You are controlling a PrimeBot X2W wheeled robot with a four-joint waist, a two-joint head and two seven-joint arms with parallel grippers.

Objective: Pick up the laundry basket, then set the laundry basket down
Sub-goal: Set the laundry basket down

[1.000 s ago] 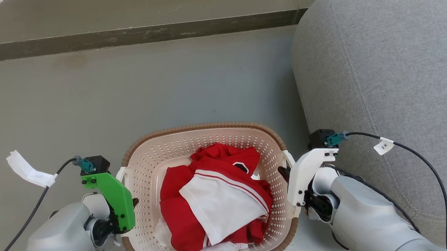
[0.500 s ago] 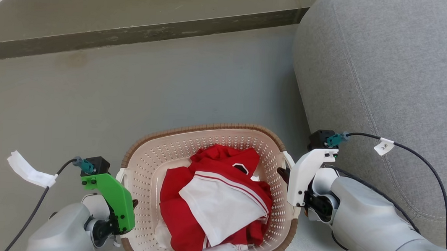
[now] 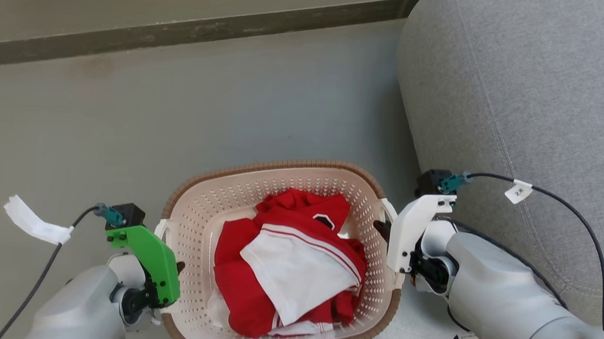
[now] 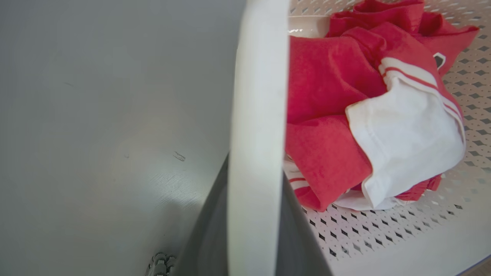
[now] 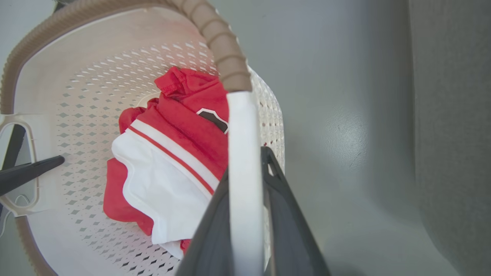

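Two grippers clamp a basket [image 3: 276,164] by its white side handles on a grey floor [image 3: 128,129]. The left gripper [image 3: 178,267], mounted under a green bracket [image 3: 150,257], is closed on the left handle [image 3: 160,229]. In the left wrist view, its dark fingers [image 4: 207,237] press on either side of the pale handle band. The right gripper [image 3: 381,229], under a white bracket [image 3: 412,229], is likewise closed on the right handle [image 3: 389,210]. In the right wrist view, the handle runs up between that gripper's fingers [image 5: 280,214] to meet the brown woven-look rim. One dark finger of the left gripper pokes through the far handle opening at that view's left edge.

Seen from the head, the basket sits low and central between the two pale forearms, with its right side just beside a grey sofa [image 3: 517,98]. Whether its base touches the floor or hangs clear of it cannot be told. A crumpled heap of red and white clothes [image 3: 287,261] lies inside against the perforated cream walls. A dark strip [image 3: 185,29] crosses the floor beyond the basket. A black cable [image 3: 564,204] with a small white tag [image 3: 518,191] loops from the right wrist across the sofa. Another cable, with a white scrap [image 3: 35,225] on it, trails from the left wrist.
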